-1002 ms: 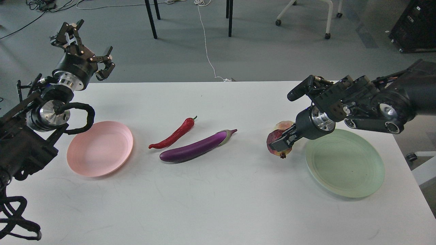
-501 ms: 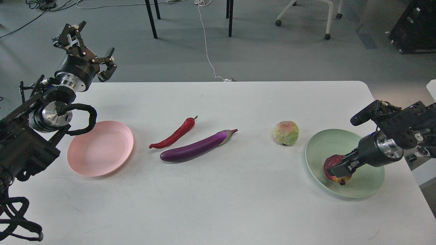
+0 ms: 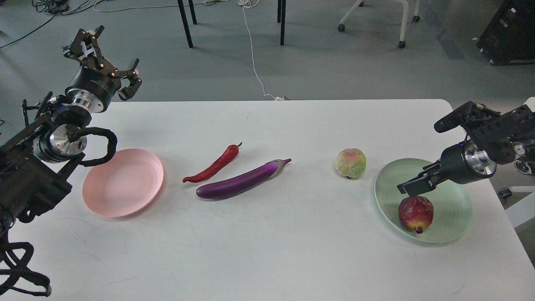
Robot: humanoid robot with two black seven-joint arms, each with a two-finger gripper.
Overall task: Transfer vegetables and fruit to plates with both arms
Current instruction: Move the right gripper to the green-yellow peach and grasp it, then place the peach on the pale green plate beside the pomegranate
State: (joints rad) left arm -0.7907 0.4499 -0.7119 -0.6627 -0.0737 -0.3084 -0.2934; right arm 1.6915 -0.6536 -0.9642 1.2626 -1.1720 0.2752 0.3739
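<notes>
The dark red pomegranate-like fruit [image 3: 416, 212] lies on the pale green plate [image 3: 453, 209] at the right. My right gripper [image 3: 413, 184] hovers just above and behind it, open and empty. The yellow-green fruit with a pink blush [image 3: 350, 163] sits on the table left of that plate. The purple eggplant [image 3: 240, 182] and the red chili [image 3: 213, 165] lie side by side at the table's middle. The pink plate [image 3: 121, 182] is empty at the left. My left gripper [image 3: 108, 58] is open and raised over the table's far left corner.
The white table [image 3: 267, 251] ends just right of the green plate and just behind the left gripper. Beyond it on the floor are black table legs [image 3: 186, 25], a white cable [image 3: 253, 54], a chair base [image 3: 401, 25] and a black case [image 3: 508, 33].
My right gripper carried the dark red fruit from beside the yellow-green fruit to the green plate, let it go and lifted off it. My left gripper barely moved.
</notes>
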